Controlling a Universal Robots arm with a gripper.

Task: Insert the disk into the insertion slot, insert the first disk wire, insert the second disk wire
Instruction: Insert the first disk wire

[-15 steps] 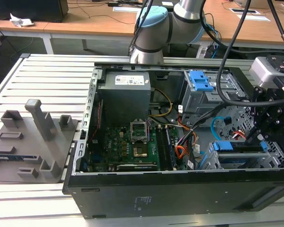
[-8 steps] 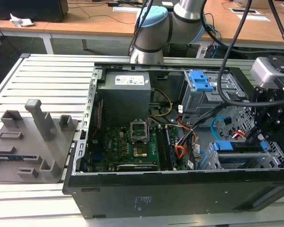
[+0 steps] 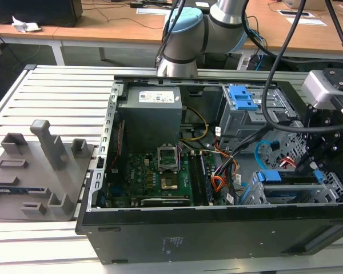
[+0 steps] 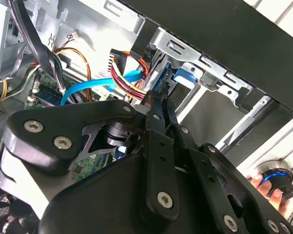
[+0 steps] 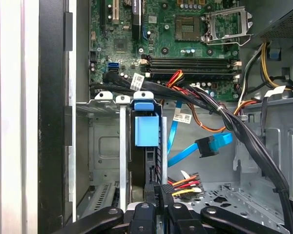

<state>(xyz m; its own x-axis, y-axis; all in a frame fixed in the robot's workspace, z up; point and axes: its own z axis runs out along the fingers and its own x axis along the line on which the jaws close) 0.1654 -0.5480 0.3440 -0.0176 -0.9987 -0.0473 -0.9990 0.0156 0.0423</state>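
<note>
Pinching the first disk wire [image 5: 185, 183] by its black plug, jaws clamped, red-orange strands, blue-framed disk [image 5: 146, 130] in insertion slot [image 5: 122, 146]

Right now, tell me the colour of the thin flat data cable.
The second disk wire is light blue, seen best in the first wrist view.

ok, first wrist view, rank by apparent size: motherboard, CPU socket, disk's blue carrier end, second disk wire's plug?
1. motherboard
2. CPU socket
3. disk's blue carrier end; close to the socket in area and nearer the camera, so that pair is unsure
4. second disk wire's plug
</note>
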